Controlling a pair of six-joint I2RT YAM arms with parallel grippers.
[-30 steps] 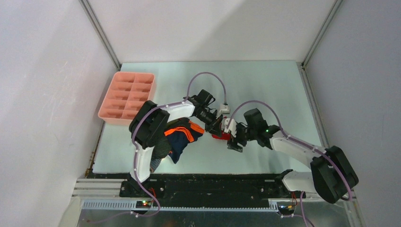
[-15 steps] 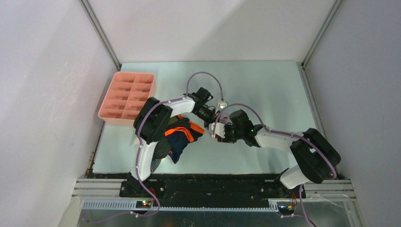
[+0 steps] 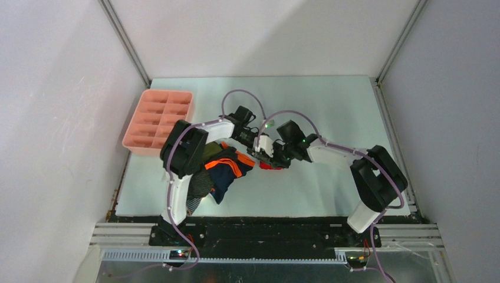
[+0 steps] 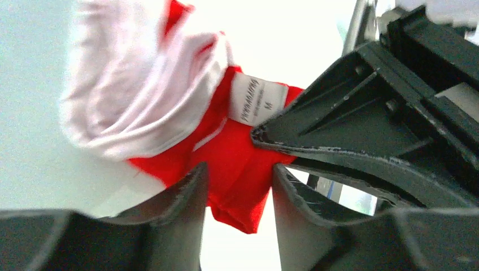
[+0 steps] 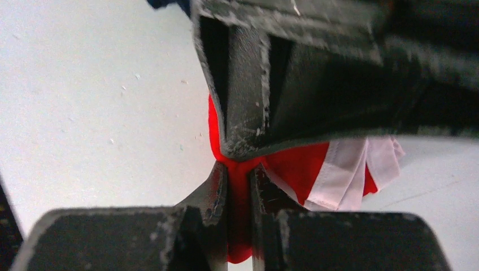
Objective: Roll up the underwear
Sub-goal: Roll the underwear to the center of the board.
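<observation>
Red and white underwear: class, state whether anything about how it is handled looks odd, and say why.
Yes. The right gripper pinches the red and white underwear at almost the same spot where the left gripper is letting go, the two crowding each other. The cloth is bunched and crumpled beside them, not a tidy roll.

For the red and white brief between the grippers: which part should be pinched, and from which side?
Take the red and white brief by its thin red edge beside the label, coming in low from the side opposite the bunched white end, which looks too thick a wad to pinch. The right gripper holds that edge; the left gripper is letting go.
</observation>
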